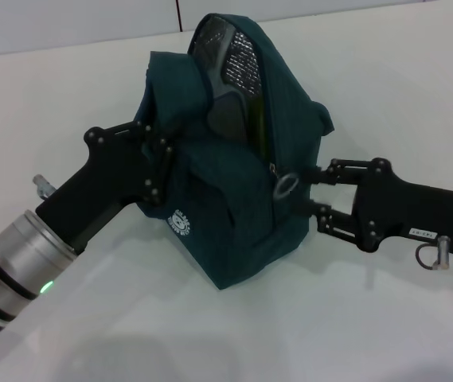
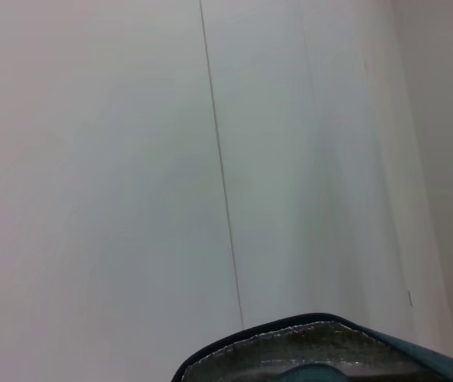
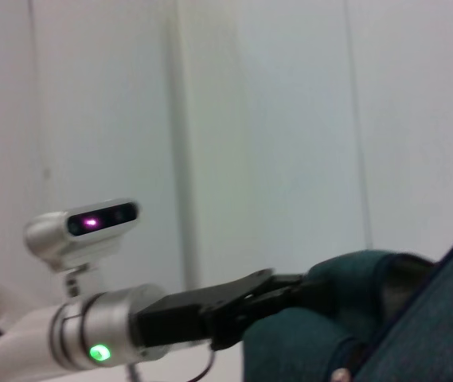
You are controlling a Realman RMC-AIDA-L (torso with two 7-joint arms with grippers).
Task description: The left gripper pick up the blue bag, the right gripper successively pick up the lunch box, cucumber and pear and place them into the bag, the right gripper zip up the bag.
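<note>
The blue bag (image 1: 234, 191) is a dark teal fabric pouch standing upright on the white table (image 1: 369, 95), between the 2 arms. Its top is open, showing a silvery quilted lining (image 1: 238, 56) and a dark interior; what lies inside cannot be made out. A zipper track runs down the facing edge to a metal ring pull (image 1: 285, 185) about halfway down. A small round white logo (image 1: 181, 222) is printed low on the front panel, its lettering too small to read.

The left gripper (image 1: 159, 163) comes in from the robot's left with its fingers closed on a fold of the bag's side fabric. The right gripper (image 1: 315, 191) reaches in from the robot's right, its fingertips right at the zipper edge beside the ring pull; whether they pinch anything cannot be told. A small white label (image 1: 422, 233) sits on the right gripper's body, its text illegible. In the left wrist view the lining's rim (image 2: 322, 342) shows.
</note>
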